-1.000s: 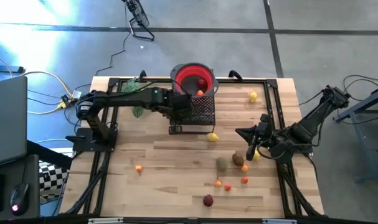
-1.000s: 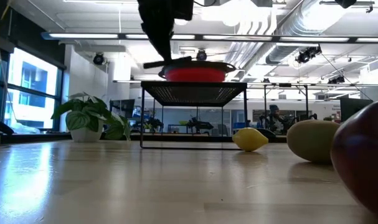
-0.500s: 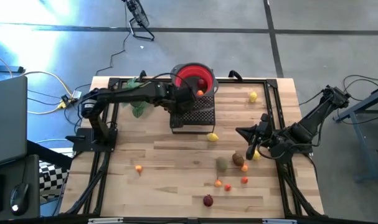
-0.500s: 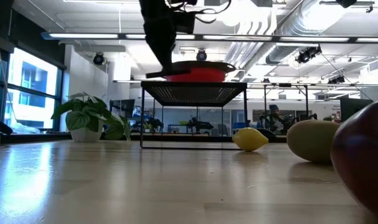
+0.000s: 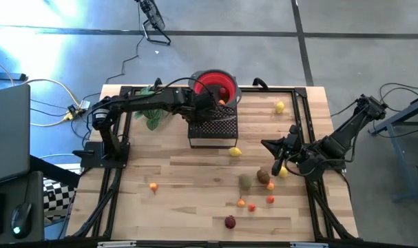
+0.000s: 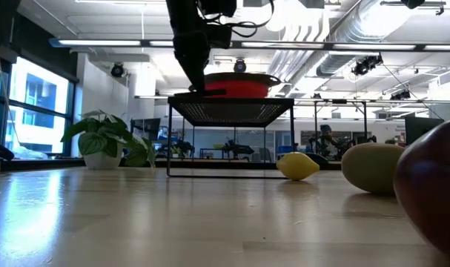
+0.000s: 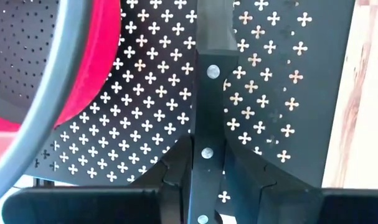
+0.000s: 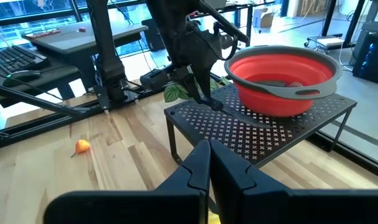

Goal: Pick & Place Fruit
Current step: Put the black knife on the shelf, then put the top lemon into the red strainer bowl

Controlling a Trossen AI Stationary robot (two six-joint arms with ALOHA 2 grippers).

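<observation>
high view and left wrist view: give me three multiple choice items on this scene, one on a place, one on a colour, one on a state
1. Where does the red bowl stand?
a) on the floor
b) on the black perforated rack
c) on a keyboard

2. What colour is the fruit lying on the table closest to the rack?
a) yellow
b) blue
c) white

3. What is the state of the left gripper?
a) wide open above the bowl
b) shut on a lemon
c) shut on the black knife handle

Answers:
1 b: the high view shows the bowl sitting on the rack's top.
2 a: a yellow lemon lies just off the rack's corner.
3 c: the left wrist view shows both fingers pressed against the riveted handle, which lies on the rack.
</observation>
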